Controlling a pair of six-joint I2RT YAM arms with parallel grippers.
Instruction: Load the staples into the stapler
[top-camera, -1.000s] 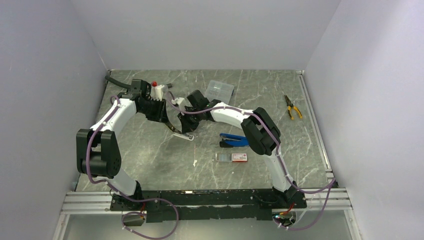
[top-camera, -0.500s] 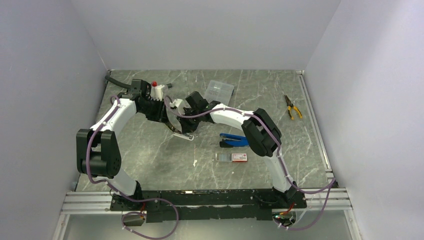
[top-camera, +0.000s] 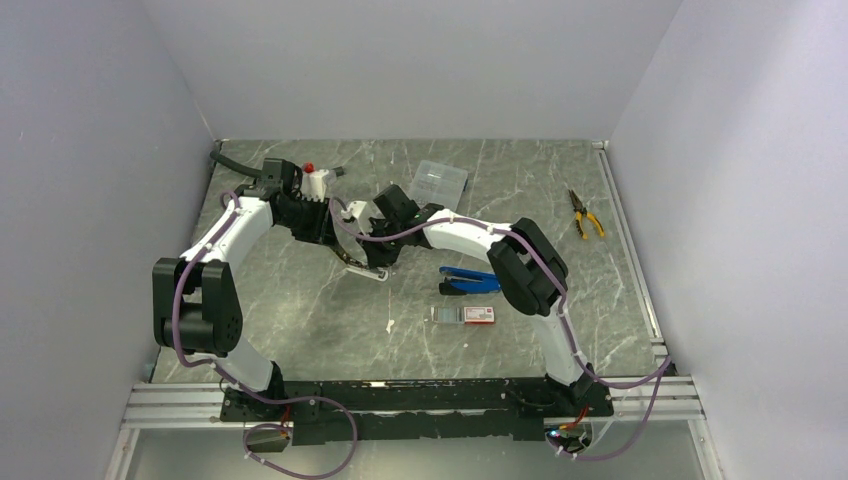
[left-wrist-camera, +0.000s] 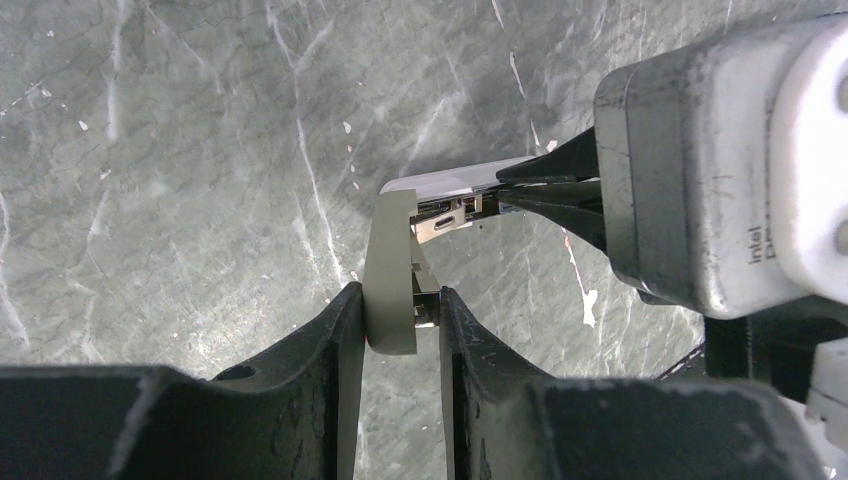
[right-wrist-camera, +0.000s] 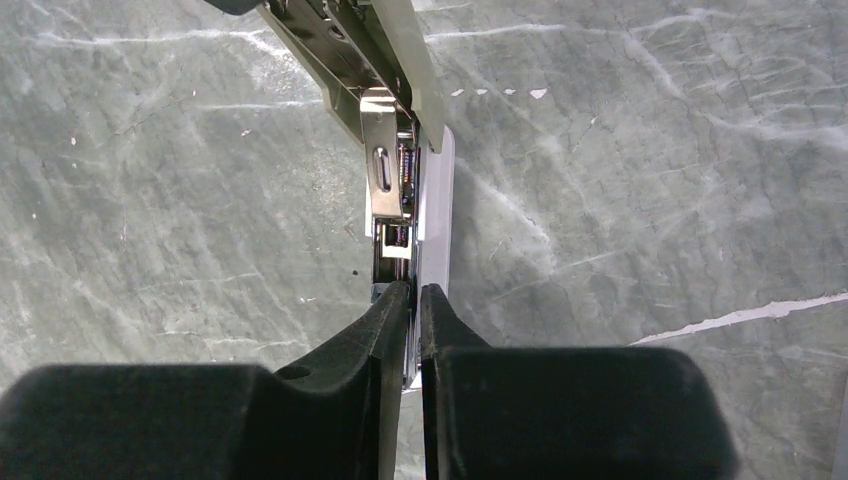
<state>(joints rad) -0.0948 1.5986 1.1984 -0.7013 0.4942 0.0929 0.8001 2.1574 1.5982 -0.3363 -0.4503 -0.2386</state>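
Observation:
The stapler (top-camera: 366, 268) hangs opened out just above the table, held between both arms. My left gripper (left-wrist-camera: 400, 300) is shut on the end of its grey cover (left-wrist-camera: 390, 260), with the metal magazine beside it. My right gripper (right-wrist-camera: 414, 292) is shut on the thin edge of its white plate (right-wrist-camera: 436, 215); the magazine (right-wrist-camera: 383, 170) runs away from the fingers. The staples' white box with a red end (top-camera: 468, 315) lies on the table to the right, with a dark tray part at its left end. No staples show in the magazine.
A blue and black tool (top-camera: 467, 280) lies just above the box. A clear compartment case (top-camera: 440, 180) and a small red thing (top-camera: 318, 180) stand at the back. Yellow-handled pliers (top-camera: 586, 215) lie far right. A small white scrap (top-camera: 389, 325) lies mid-table.
My right wrist has turned slightly, and the stapler between the arms has stayed in place. Both grips are unchanged.

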